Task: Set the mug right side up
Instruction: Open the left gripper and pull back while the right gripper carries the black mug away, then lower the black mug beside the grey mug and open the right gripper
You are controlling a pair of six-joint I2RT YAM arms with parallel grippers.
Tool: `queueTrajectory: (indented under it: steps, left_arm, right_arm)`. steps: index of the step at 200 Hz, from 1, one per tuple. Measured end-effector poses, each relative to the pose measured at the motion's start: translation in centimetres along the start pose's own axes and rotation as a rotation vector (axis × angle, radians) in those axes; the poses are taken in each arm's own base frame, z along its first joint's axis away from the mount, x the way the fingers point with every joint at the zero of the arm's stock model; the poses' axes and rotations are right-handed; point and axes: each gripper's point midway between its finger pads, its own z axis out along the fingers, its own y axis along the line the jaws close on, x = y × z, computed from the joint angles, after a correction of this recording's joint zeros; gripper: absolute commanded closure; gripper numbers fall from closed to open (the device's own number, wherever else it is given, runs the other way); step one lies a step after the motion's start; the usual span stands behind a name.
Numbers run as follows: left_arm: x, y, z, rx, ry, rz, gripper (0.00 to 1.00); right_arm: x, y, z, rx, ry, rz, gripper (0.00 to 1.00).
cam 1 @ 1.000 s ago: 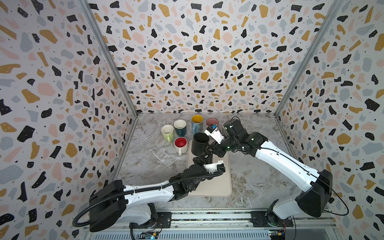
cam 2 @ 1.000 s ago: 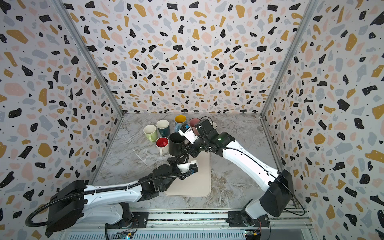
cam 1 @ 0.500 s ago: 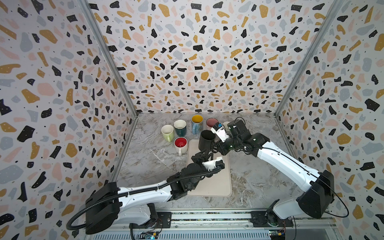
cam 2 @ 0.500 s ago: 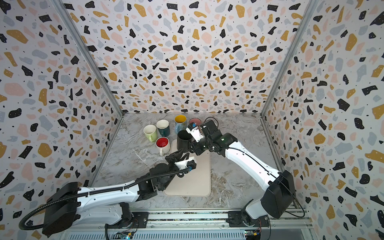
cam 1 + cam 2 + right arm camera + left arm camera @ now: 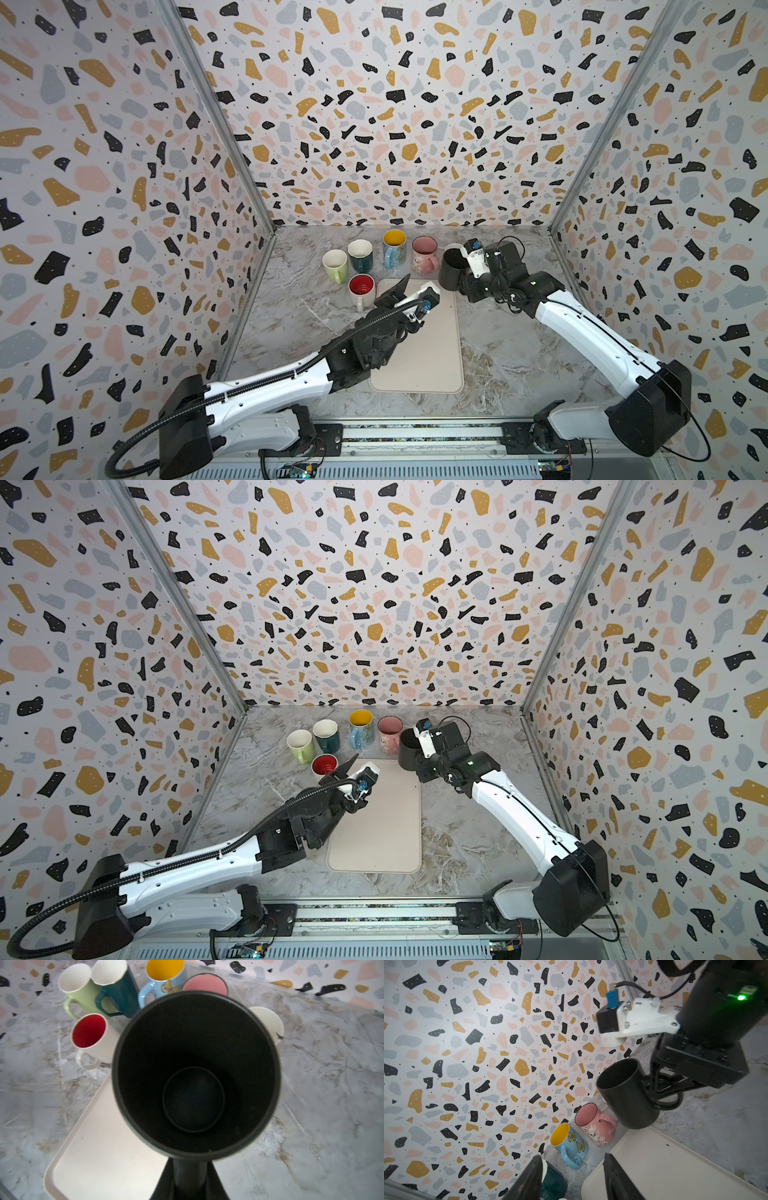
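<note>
From my station I see the right hand [image 5: 192, 1176] clamped narrow on the handle of the black mug [image 5: 452, 269], its two fingers pinching the loop from either side. The mug stands mouth up, straight in front of that hand's fingers, and the right wrist view looks down into it to its round bottom. Its base is at the far corner of the cream tray [image 5: 419, 365]; I cannot tell whether it is resting on the counter [image 5: 511, 349] or held just off it.

My left hand [image 5: 411, 289] is about half open and holds nothing, poised over the far end of the tray, well apart from the black mug. Ahead of its fingertips stand the blue butterfly mug [image 5: 571, 1142] and the pink mug [image 5: 593, 1124], with the dark teal mug [image 5: 553, 1182] by one finger. To that hand's left stand the red-lined white mug [image 5: 360, 289] and the pale green mug [image 5: 336, 266]. All are upright.

A white mug [image 5: 269, 1020] peeks out beyond the black mug.
</note>
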Motion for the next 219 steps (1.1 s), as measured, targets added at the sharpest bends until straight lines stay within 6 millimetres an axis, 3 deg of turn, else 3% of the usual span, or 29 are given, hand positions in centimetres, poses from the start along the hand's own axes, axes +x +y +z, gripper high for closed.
queueTrajectory:
  steps: [61, 95, 130, 219]
  left_arm:
    - [2.8, 5.3, 1.8, -0.07, 0.121, -0.247, 0.47]
    - [3.4, 7.7, 2.4, -0.072, 0.123, -0.393, 0.46]
    - [5.6, 9.3, 2.8, -0.077, 0.162, -0.514, 0.45]
    - [9.3, 11.4, 3.8, -0.085, 0.233, -0.739, 0.44]
  right_arm:
    - [3.6, -5.3, 1.1, 0.188, 0.069, 0.098, 1.0]
    - [4.9, -7.2, 1.6, 0.26, 0.077, 0.135, 1.0]
    - [6.0, -8.4, 2.6, 0.304, 0.057, 0.152, 1.0]
    - [5.0, -11.4, 5.0, 0.339, -0.065, 0.223, 1.0]
